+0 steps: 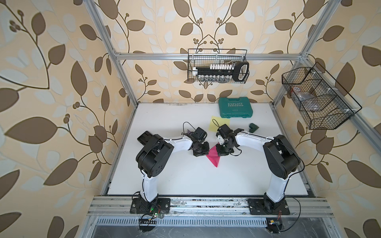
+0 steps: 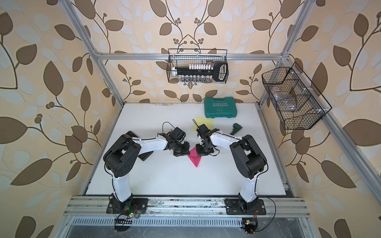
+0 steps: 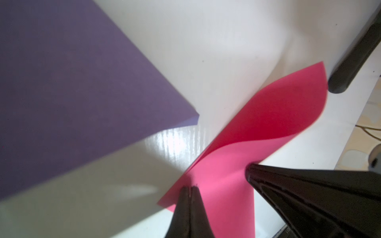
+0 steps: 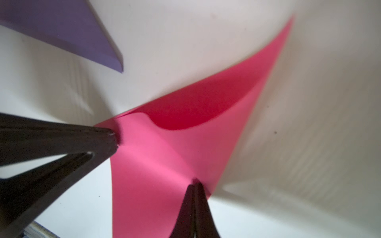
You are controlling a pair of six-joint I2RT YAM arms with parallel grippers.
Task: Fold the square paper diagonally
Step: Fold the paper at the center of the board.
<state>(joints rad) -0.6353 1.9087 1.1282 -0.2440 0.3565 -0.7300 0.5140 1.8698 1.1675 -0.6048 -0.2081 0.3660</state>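
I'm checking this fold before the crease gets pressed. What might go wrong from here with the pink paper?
1. The upper layer of the pink paper bows up off the lower one, uncreased; it may spring open if the shut left gripper or right gripper lifts.
2. The left tip presses at the left corner, the right near the middle of the folded edge; sliding them might drag the sheet rather than crease it, perhaps towards the purple paper.
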